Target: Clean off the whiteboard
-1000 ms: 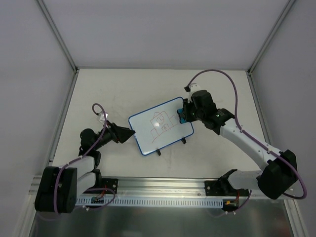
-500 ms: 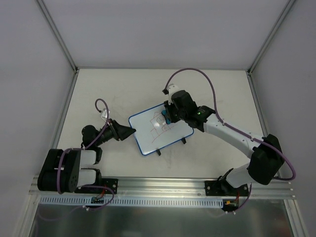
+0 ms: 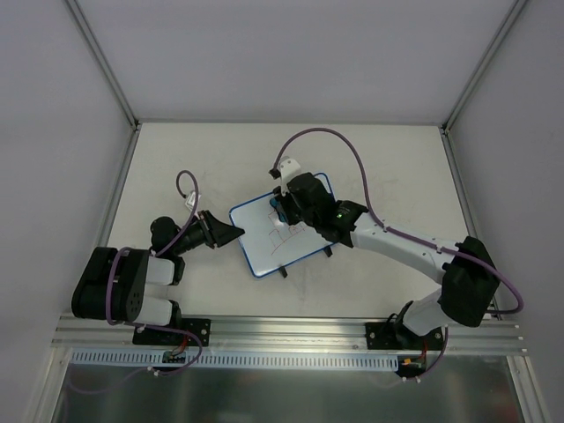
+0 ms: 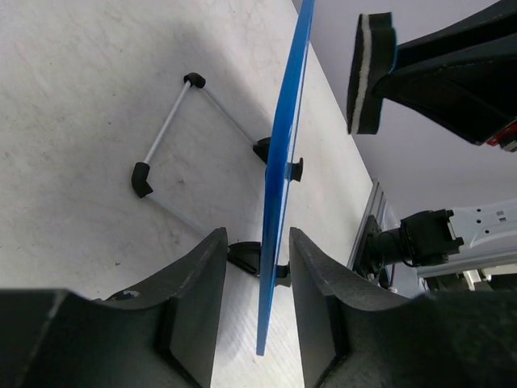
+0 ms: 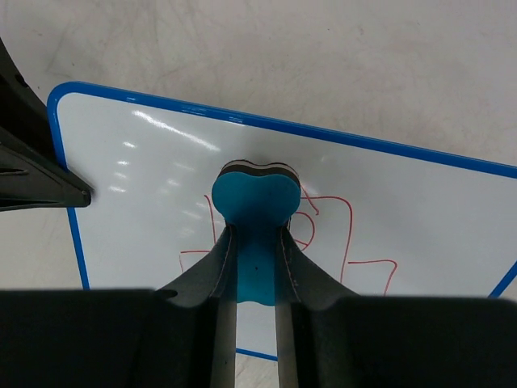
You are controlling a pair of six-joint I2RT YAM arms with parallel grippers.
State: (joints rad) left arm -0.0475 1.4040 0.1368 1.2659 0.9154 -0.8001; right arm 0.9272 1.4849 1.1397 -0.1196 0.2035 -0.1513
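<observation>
The eraser (image 5: pixel 256 198) is pinched by the right gripper (image 5: pixel 254 238) over the whiteboard (image 5: pixel 137 153), whose left edge is straddled by the spread left gripper (image 4: pixel 254 238).

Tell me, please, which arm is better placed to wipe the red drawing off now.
The right arm. The right gripper holds the blue eraser over the whiteboard, right at the red drawing. The left gripper only straddles the board's edge with no eraser, so it seems better for steadying.

On the table (image 3: pixel 220 159), the whiteboard (image 3: pixel 260 240) stands between left fingers (image 4: pixel 194 299), eraser (image 5: pixel 255 198) seemingly touching it.
</observation>
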